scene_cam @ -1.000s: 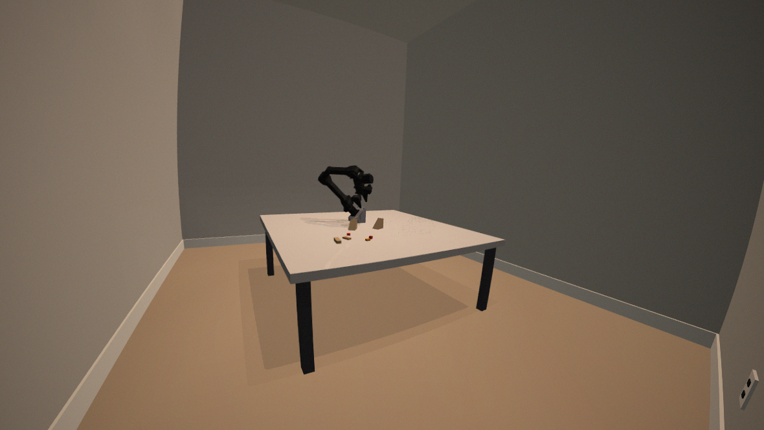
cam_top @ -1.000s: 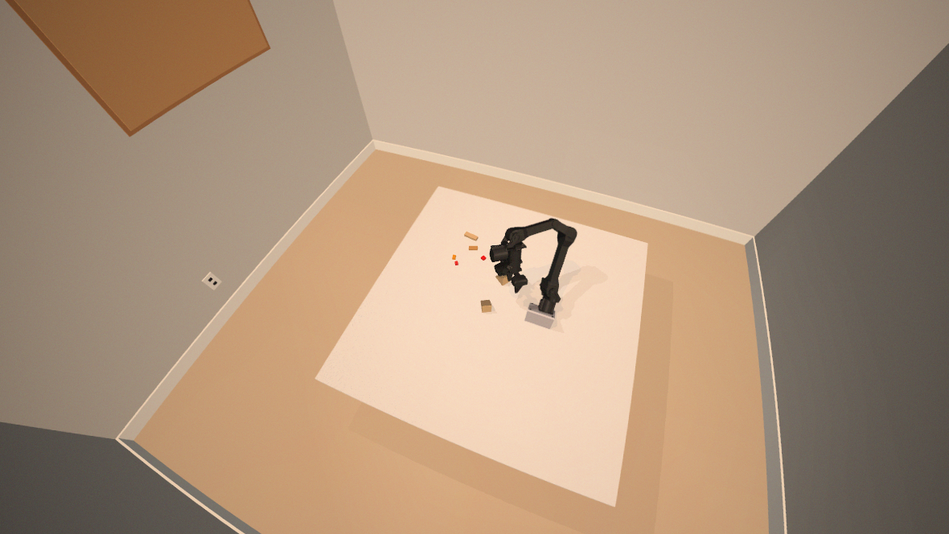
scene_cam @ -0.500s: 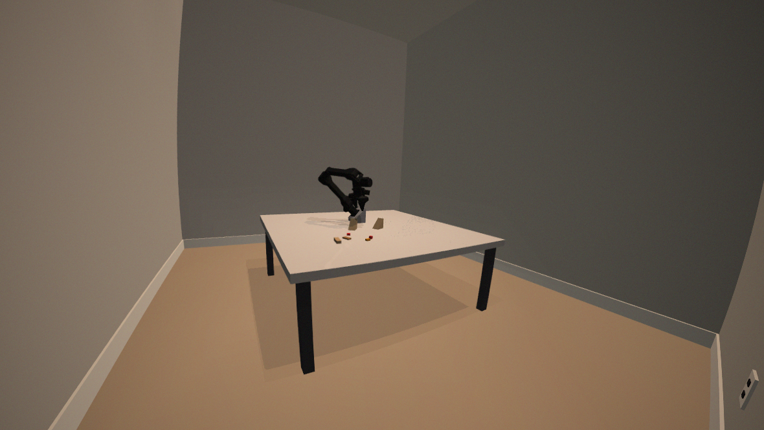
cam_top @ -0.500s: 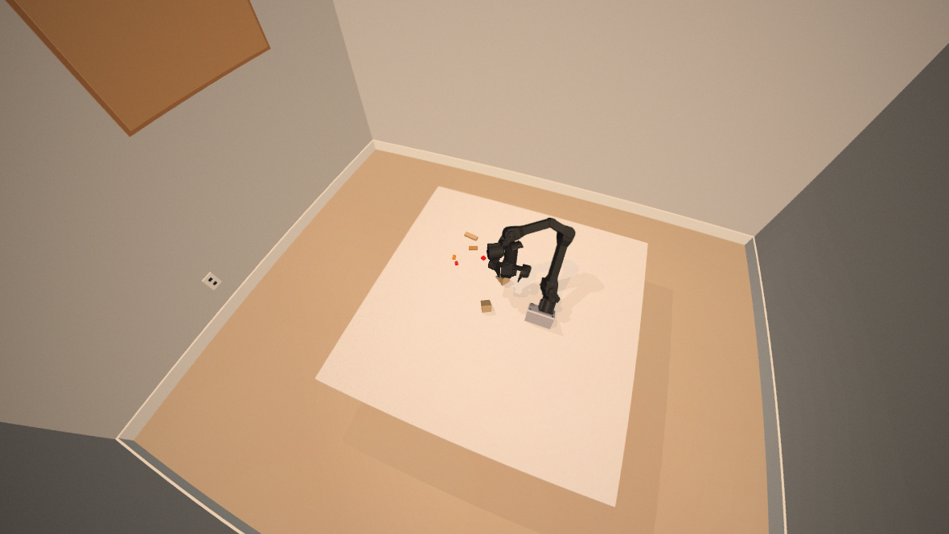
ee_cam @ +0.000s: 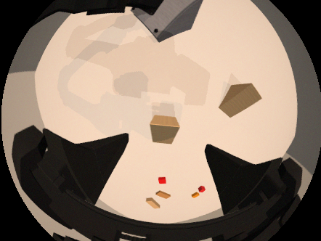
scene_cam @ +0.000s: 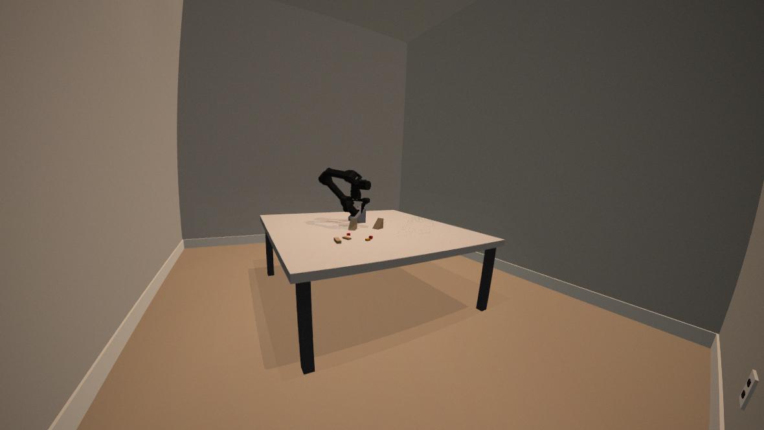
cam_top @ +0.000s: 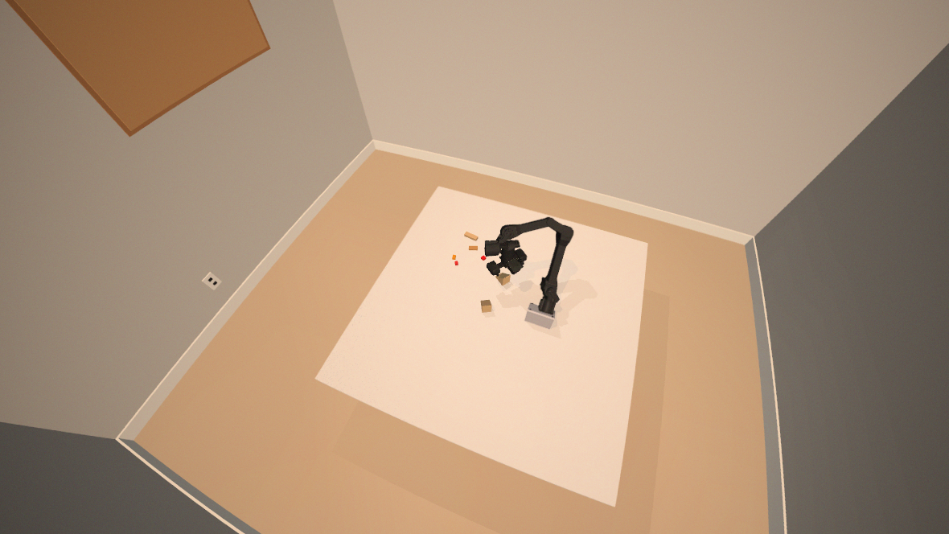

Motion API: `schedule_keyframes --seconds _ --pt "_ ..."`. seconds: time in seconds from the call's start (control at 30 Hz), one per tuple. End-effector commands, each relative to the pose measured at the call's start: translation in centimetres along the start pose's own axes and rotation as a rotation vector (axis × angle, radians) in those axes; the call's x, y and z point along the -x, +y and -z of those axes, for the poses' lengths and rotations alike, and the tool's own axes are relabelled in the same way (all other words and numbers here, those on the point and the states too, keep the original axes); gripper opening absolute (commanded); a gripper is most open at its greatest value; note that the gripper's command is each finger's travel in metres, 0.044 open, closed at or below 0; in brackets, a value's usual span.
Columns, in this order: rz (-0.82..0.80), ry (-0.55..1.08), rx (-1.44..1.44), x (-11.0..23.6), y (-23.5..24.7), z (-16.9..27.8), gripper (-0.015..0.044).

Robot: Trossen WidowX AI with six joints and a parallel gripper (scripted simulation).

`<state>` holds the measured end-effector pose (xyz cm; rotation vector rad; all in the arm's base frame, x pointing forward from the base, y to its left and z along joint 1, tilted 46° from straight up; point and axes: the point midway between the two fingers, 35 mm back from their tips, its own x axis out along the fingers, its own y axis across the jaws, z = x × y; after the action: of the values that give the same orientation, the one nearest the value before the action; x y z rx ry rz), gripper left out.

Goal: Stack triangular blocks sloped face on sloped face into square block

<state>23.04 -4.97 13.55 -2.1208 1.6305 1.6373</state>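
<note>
Two tan triangular blocks lie apart on the white table (cam_top: 464, 412) (scene_cam: 320, 256). One triangular block (cam_top: 503, 278) (scene_cam: 352, 225) (ee_cam: 164, 129) lies under my gripper, between the lines of the two fingers in the wrist view. The other triangular block (cam_top: 486, 305) (scene_cam: 379, 223) (ee_cam: 239, 99) lies a short way off, to the right in the wrist view. My gripper (cam_top: 504, 267) (scene_cam: 359, 205) (ee_cam: 168, 143) is open wide and empty. It hangs a little above the first block and points down at it.
The arm's grey base (cam_top: 539, 316) (ee_cam: 169, 6) stands close behind the blocks. Small loose pieces lie beyond them: two tan bars (cam_top: 470, 236) (ee_cam: 163, 195), two red cubes (cam_top: 482, 257) (ee_cam: 161, 181) and an orange bit (cam_top: 453, 256) (ee_cam: 195, 195).
</note>
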Motion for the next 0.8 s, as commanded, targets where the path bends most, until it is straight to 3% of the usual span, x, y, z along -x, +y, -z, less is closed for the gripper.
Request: schedule_keyframes --seconds 0.0,0.77 --pt "0.0 0.014 0.043 0.1 0.0 0.5 0.044" --pt "0.009 0.01 0.043 -3.2 -0.3 1.0 0.044"
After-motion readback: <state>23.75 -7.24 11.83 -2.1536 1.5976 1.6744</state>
